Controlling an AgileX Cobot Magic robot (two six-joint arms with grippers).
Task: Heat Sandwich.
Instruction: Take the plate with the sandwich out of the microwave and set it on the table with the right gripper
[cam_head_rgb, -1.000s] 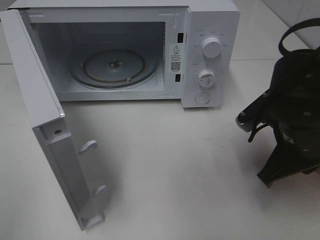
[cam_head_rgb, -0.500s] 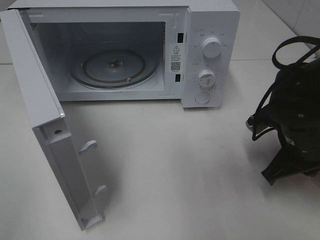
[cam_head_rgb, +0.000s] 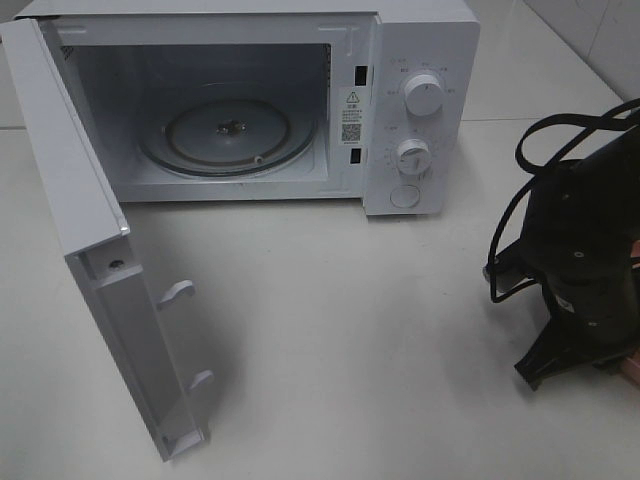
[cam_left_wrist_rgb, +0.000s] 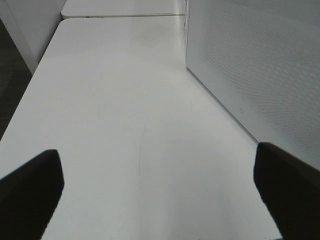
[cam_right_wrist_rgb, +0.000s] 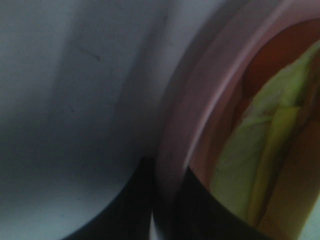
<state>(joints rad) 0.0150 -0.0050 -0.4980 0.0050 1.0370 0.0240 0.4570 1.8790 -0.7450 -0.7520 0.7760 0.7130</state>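
1. Microwave stands at the far side of the white table, body toward the centre and left. Its door is swung fully open to the left, inner face with two latch hooks turned toward the table's middle.
2. Cavity is lit enough to see the glass turntable lying flat on its ring; nothing rests on it.
3. Control panel on the microwave's right side carries two round knobs, one above the other, and a round button below them.
4. Right arm is at the right edge of the table, near side, black housing and looped cables toward the high camera. The gripper itself is hidden under the arm in that view.
5. Right wrist view, very close and blurred: the right gripper has its dark fingers pressed nearly together on the rim of the pink plate, one finger outside the rim and one inside.
6. The sandwich lies on that plate, just beside the pinched rim; only its yellow-green filling and a reddish band are legible. The bread cannot be made out.
7. From the high camera only a sliver of pink shows at the right edge below the arm; the sandwich cannot be seen there. So it sits at the near right of the table, well apart from the microwave.
8. Left wrist view: left gripper has its fingers spread wide, nothing between them, bare table underneath. The perforated outer face of the door is just to its right.
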